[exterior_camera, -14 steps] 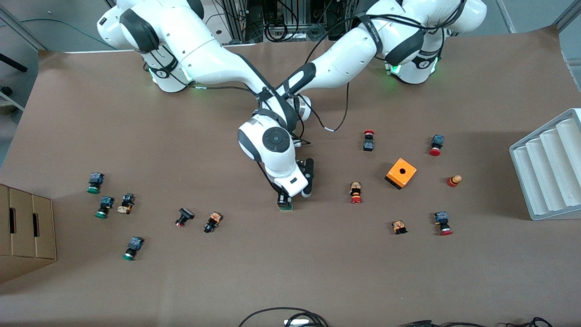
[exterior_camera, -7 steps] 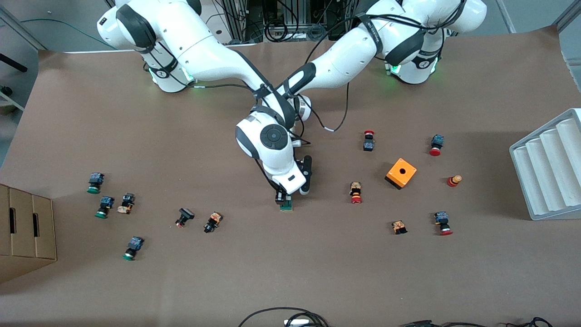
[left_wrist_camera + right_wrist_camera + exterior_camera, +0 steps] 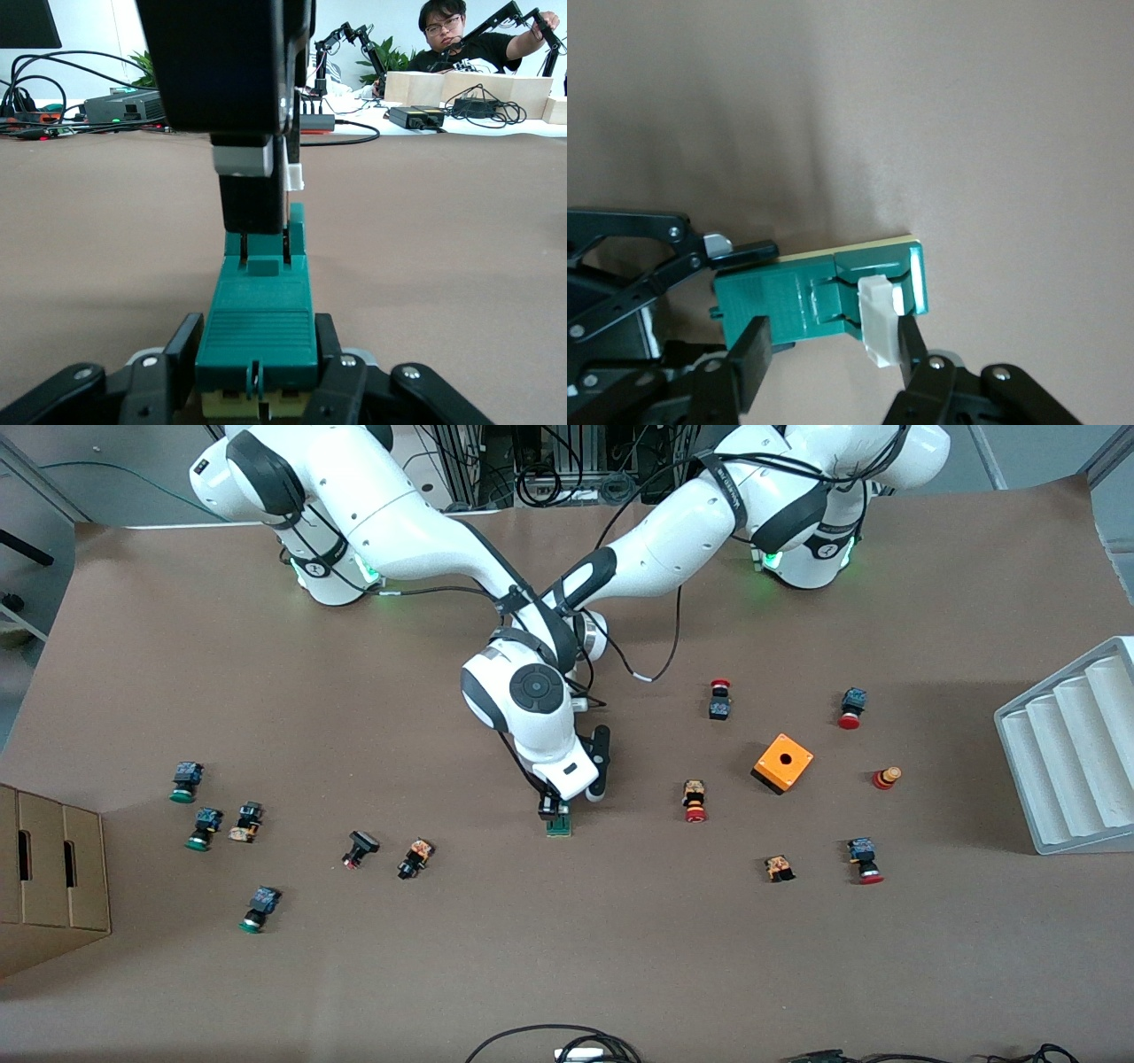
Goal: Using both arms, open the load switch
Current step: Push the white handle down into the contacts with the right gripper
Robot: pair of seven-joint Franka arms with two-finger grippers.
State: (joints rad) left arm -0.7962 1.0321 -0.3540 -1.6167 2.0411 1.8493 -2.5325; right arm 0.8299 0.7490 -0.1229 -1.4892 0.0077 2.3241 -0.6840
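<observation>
The load switch point(image 3: 558, 825), a narrow green ribbed plastic block, lies near the middle of the table point(image 3: 567, 957). The left end effector point(image 3: 257, 376) is clamped on its body to keep it steady, I think. The right end effector point(image 3: 828, 350) has one finger at the small white piece point(image 3: 879, 320) at its end, probably to pull it open.
</observation>
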